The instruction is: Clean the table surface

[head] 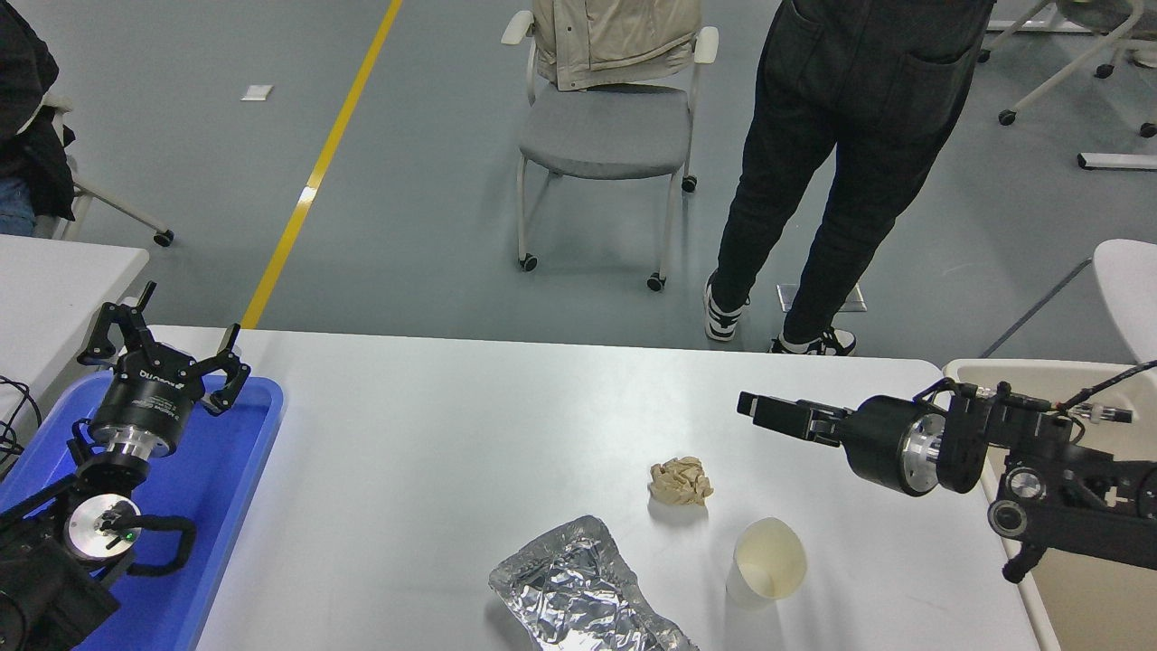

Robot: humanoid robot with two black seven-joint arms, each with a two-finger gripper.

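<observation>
Nothing cleared yet: crumpled paper (680, 480), upright cup (766, 562) and foil (578, 588) all near the front of tabletop (434, 434). Right tool (755, 409) above tabletop, empty, opening unclear. Left tool (163, 348) parked wide open over blue tray (230, 452)

Grey floor (425, 226) with yellow line (318, 167), wheeled grey chair (604, 136) under a beige jacket (615, 36)

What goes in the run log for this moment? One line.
left gripper: parked over blue tray, open | right gripper: above table surface | on table: crumpled paper, foil, paper cup
</observation>
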